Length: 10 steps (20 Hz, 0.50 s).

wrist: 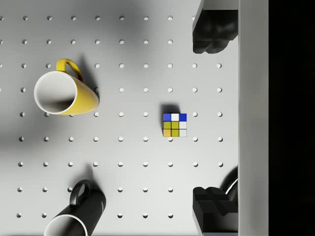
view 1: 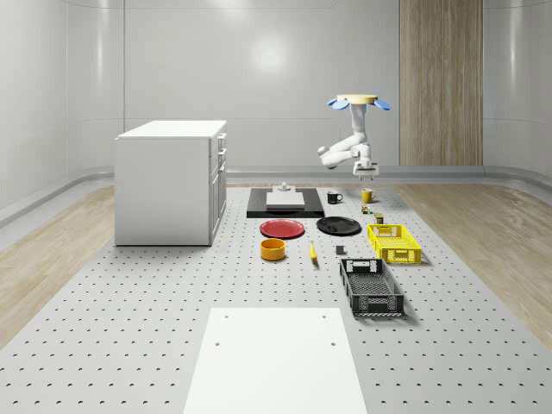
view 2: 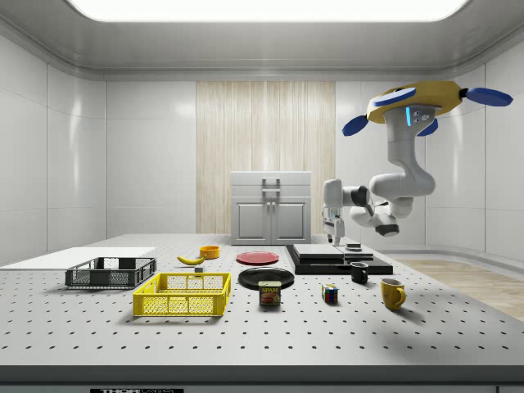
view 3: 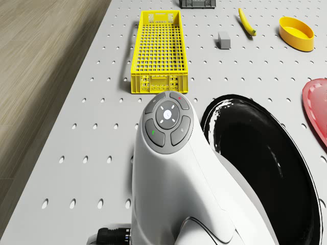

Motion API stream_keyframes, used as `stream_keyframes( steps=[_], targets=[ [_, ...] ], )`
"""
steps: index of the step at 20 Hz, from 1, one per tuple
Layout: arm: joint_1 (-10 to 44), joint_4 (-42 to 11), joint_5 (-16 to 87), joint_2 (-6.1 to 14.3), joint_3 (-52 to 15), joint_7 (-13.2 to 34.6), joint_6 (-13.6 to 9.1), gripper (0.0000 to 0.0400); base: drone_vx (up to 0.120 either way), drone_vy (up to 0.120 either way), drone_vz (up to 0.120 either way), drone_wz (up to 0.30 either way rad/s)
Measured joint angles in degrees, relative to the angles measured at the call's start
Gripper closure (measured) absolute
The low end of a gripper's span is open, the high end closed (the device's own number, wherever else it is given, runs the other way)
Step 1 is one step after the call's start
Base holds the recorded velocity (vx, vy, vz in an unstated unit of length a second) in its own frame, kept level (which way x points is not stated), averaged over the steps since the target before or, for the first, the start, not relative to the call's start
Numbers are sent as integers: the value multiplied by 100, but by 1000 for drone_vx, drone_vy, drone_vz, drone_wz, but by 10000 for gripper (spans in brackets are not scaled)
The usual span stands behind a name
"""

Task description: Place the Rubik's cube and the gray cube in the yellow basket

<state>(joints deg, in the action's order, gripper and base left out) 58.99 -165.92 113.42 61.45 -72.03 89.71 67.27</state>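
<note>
Hand (wrist: 212,118): open, the two dark fingers (wrist: 212,32) spread wide apart and holding nothing; it hangs in the air above the table (view 1: 129,328), touching no object. In the wrist view the Rubik's cube (wrist: 174,125) lies on the table below, between the lines of the two fingers and a little off their midpoint.

Drone (view 2: 417,105): hovers high over the far end of the table, above the yellow mug (view 2: 392,293) and black mug (view 2: 359,273), with the arm bent down and sideways from it.

Rubik's cube: sits flat on the table, square to the hole pattern, a blue row and yellow and white tiles on its top face. It is near the yellow mug and apart from the yellow basket (view 1: 393,242).

Yellow basket: long axis runs along the table's length, away from the Rubik's cube; beside it lies the black plate (view 3: 260,168).

Gray cube (view 3: 224,40): a small gray block on the table just beside the yellow basket, between it and the banana (view 3: 247,22).

Hidden: in the drone view the arm covers part of the black plate. In the wrist view the black mug is cut off at the edge.
</note>
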Motion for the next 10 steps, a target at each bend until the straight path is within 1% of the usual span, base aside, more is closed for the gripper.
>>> stream_keyframes(
  steps=[7, 9, 10],
  targets=[
    [144, 11, -91, 227, -103, 119, 151, 0, 0, 0, -120, 0],
    [173, 15, -121, 289, -127, 144, 200, 0, 0, -120, -120, 0],
    [186, 17, -136, 319, -138, 157, 226, 0, 0, -40, -120, 0]
  ],
)
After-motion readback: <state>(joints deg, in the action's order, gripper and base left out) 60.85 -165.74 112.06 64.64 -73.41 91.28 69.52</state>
